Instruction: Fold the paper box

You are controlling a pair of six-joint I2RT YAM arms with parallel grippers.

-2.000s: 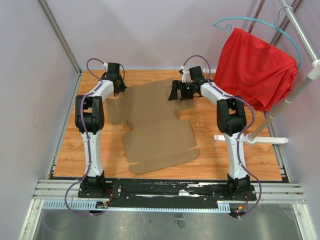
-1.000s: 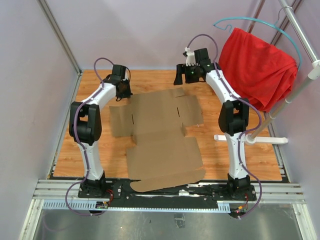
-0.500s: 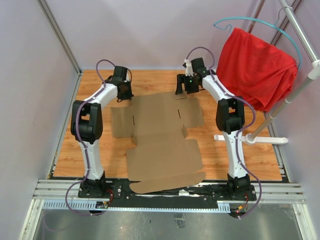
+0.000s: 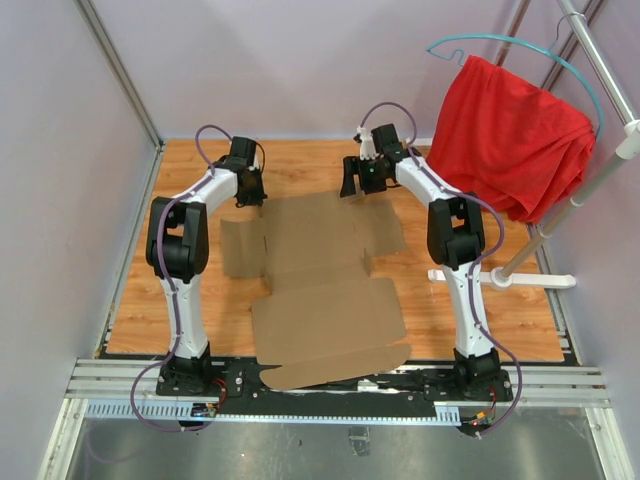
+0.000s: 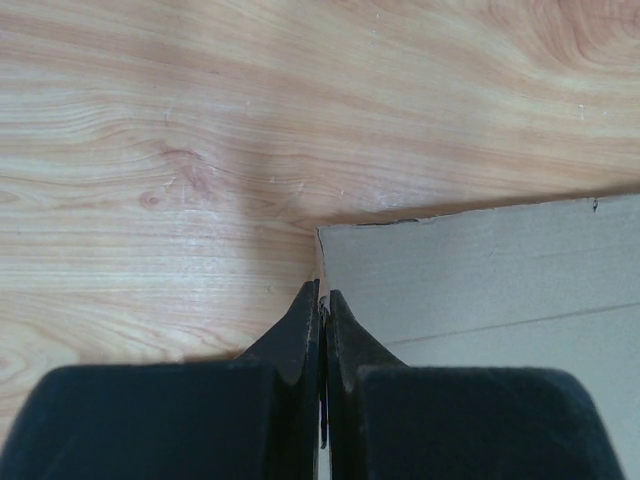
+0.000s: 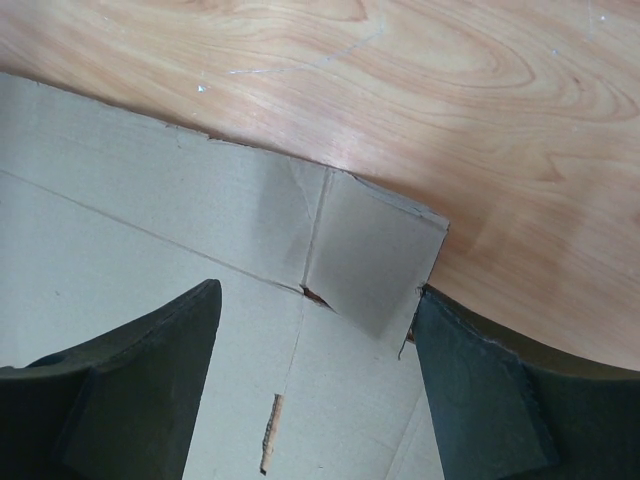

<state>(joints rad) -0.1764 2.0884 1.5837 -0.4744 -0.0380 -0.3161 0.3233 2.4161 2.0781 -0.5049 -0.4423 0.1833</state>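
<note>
The paper box (image 4: 325,300) is lying flat and unfolded at the centre of the table (image 4: 135,300), its near flap reaching the lower table edge. At its upper left corner the left fingers (image 5: 295,340) are pressing fully closed. At upper right the right fingers (image 6: 150,385) are standing open, straddling a small flap (image 6: 370,270).

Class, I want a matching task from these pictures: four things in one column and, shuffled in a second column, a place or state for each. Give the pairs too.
Column one
1. left gripper
2. right gripper
3. paper box
4. red cloth

Column two
A. hangs up at the right
B. jaws wide, over a small flap
C. lies unfolded on the table
D. jaws shut, at a cardboard corner

Pairs: 1-D, 2-B, 3-C, 4-A
</note>
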